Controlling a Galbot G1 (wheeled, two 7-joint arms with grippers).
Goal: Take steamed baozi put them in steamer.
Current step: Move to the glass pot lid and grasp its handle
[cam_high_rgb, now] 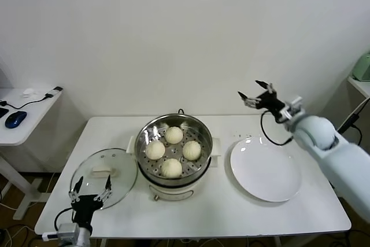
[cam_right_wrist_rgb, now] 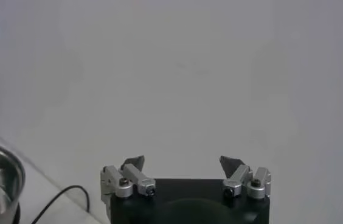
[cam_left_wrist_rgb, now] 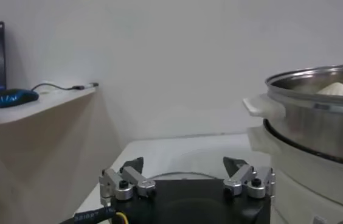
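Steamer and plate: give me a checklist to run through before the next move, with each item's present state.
1. All four steamed baozi sit inside the steamer: ok.
2. White plate holds no bun: ok.
3. Right gripper open, holding nothing, raised behind the plate: ok.
4. Left gripper open, holding nothing, at the table's near edge by the glass lid: ok.
5. Glass lid on the steamer: not ok; it lies flat on the table to the steamer's left.
6. Buns resting steady on the perforated tray, apart from one another: ok.
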